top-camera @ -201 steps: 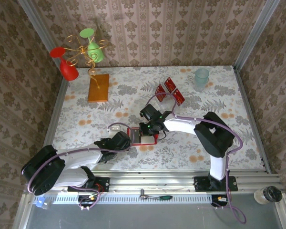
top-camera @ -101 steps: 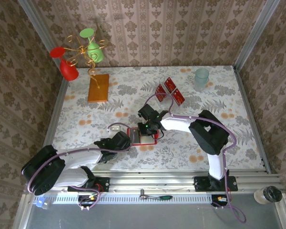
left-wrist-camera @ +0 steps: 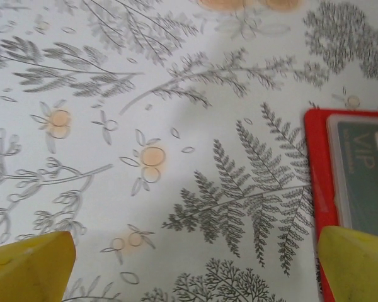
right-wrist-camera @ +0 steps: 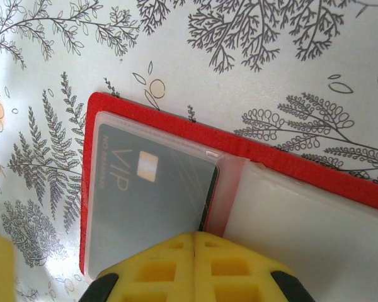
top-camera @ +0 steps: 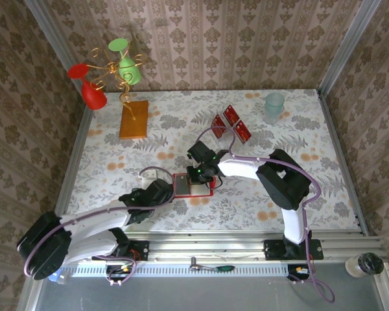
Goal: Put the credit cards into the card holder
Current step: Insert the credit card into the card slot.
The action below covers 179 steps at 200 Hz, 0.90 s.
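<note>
Right gripper (right-wrist-camera: 195, 264) is clenched, fingers pressed together with most likely something thin between them. The tips sit right at the near edge of a credit card (right-wrist-camera: 145, 207) with VIP lettering. That card lies inside the clear pocket of the card holder (right-wrist-camera: 91, 157), which is spread open flat on the desk (left-wrist-camera: 176, 75) directly under and ahead of this gripper.

Left gripper (left-wrist-camera: 192, 264) is released, fingers wide apart and holding nothing. The holder's red corner is just beside its right finger; I can't tell if they touch.

Step in hand, as I read it: nudging the card fully home in the pocket. To do it well:
- Keep the shut tips low and push along the card's plane, not down into it.
- Push straight toward the pocket's closed end. A skewed push could jam a corner on the plastic lip.
- The holder looks light and may slide, so the left gripper could pin its near edge.
- Stop once the card edge is past the lip.

The remaining loose credit cards (top-camera: 231, 124) lie well beyond the right gripper, on its far side.
</note>
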Available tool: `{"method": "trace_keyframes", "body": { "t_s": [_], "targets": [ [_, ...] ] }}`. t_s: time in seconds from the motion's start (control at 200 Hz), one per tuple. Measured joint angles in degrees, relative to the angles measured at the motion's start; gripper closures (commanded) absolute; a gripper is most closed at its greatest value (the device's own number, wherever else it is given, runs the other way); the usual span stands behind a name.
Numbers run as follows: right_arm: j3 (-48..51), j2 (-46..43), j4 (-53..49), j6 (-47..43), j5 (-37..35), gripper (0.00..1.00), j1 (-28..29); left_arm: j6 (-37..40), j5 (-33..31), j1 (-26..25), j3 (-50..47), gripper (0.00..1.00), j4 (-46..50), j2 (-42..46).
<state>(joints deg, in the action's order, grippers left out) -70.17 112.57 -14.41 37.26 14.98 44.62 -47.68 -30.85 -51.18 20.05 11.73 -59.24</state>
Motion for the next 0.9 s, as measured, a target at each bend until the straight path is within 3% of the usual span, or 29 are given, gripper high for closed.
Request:
{"method": "trace_keyframes", "body": {
  "t_s": [0.185, 0.35, 0.54, 0.895],
  "targets": [
    [0.00, -0.02, 0.00, 0.00, 0.02, 0.93, 0.00, -0.59, -0.70, 1.46, -0.55, 0.00, 3.41, 5.99],
    [0.00, -0.92, -0.04, 0.04, 0.24, 0.82, -0.39, -0.26, -0.28, 1.77, -0.50, 0.00, 4.11, 5.90],
    [0.00, -4.63, -0.57, -0.13, 0.48, 0.74, -1.97, 0.94, 1.11, 1.77, 1.05, 0.00, 4.09, 2.49],
    [2.82, -11.98, -2.69, -3.21, -1.49, 0.75, -8.11, 3.23, 2.38, -0.66, 10.21, 0.00, 0.87, -8.20]
  ]
}}
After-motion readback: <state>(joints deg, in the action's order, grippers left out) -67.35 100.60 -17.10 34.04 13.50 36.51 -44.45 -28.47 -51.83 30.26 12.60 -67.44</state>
